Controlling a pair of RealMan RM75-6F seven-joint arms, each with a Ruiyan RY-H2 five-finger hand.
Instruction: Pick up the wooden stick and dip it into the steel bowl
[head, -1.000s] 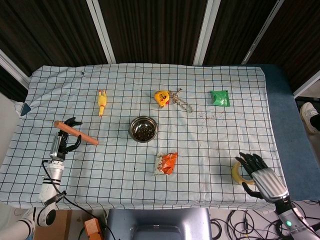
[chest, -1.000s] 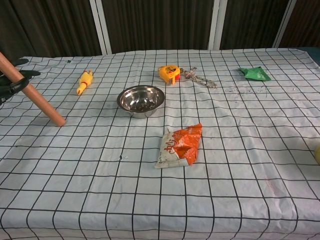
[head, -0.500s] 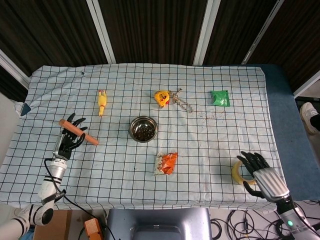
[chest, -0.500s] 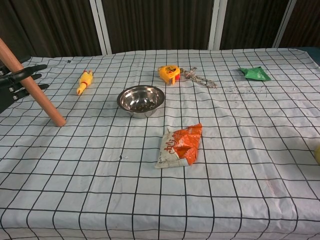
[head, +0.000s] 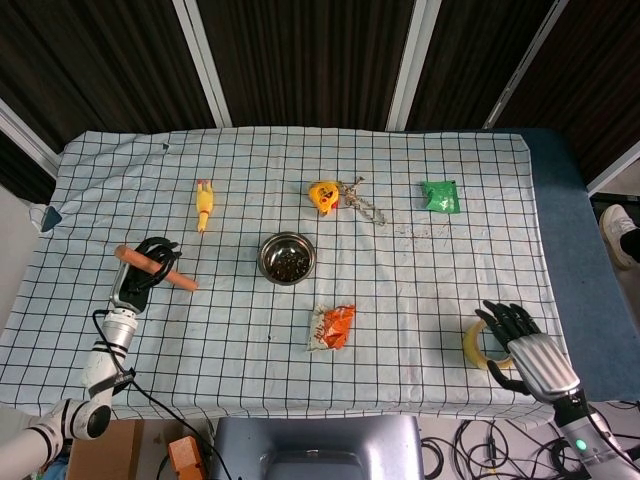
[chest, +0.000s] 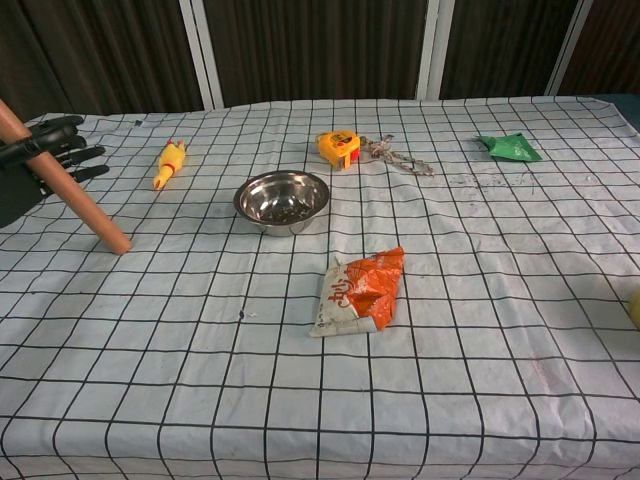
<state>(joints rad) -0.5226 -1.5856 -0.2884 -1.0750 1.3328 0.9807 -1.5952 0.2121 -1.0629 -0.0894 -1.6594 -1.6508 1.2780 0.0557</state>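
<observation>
Fingers (head: 160, 246) of the left hand (head: 145, 275) curl over the stick (head: 155, 268) near its middle. From the head view they look wrapped round it, and from the chest view the stick crosses in front of the dark palm with the fingers reaching past it. Grip looks taken, though how firmly they close I cannot tell.

Stick: long axis runs from its upper end, beyond the fingers on the outer side, down to a tip (chest: 119, 244) that seems to touch the cloth (head: 400, 330) on the bowl side of the fingers. It sits tilted, high end toward the table's left edge.

Bowl (head: 286, 258): lies off the stick's low tip, further inward from the fingers, well apart from them. Steel, upright, with dark specks inside. A yellow toy (head: 204, 205) lies beyond the fingers, away from the robot, clear of the straight path to the bowl.

Right hand (head: 522, 345): right side of the table, fingers spread, holding nothing, resting on or just over a yellow tape roll (head: 474, 345). Left hand is much the nearer to both stick and bowl.

Judgement: pick-up about done; next move is to lift and carry the low tip sideways to the bowl, then dip.
</observation>
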